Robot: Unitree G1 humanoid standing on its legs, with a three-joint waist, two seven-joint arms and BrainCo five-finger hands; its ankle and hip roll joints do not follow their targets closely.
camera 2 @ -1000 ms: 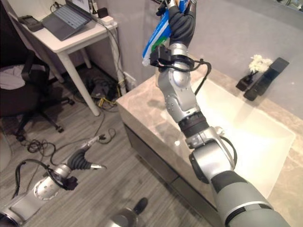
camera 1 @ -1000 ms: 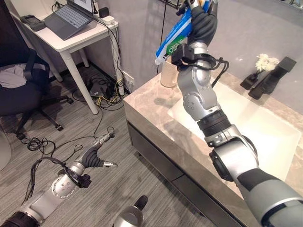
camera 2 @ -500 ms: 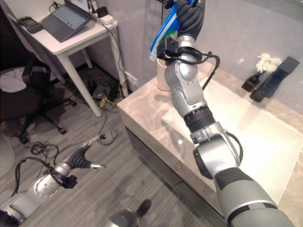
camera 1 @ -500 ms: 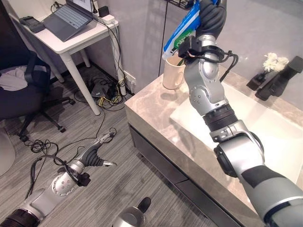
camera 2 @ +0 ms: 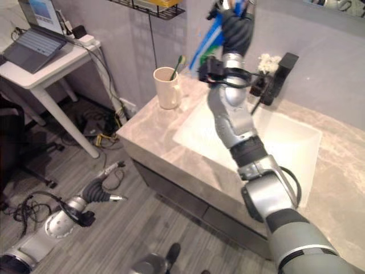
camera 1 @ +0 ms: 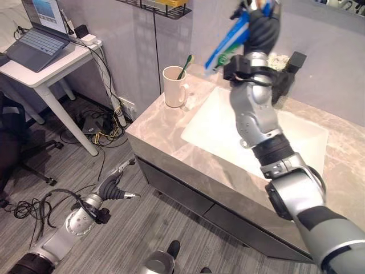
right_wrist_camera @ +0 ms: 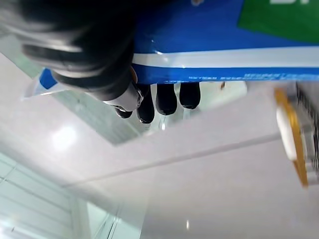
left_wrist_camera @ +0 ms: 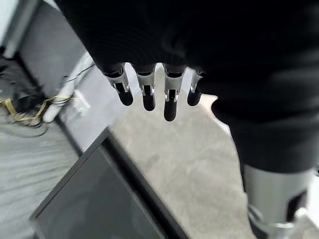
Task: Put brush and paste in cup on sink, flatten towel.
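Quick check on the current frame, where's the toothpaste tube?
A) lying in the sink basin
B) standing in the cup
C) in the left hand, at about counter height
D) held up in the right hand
D: the right hand is raised above the sink with its fingers curled round the blue toothpaste tube; the cup holds just the green brush, and the left hand is held open at about counter height.
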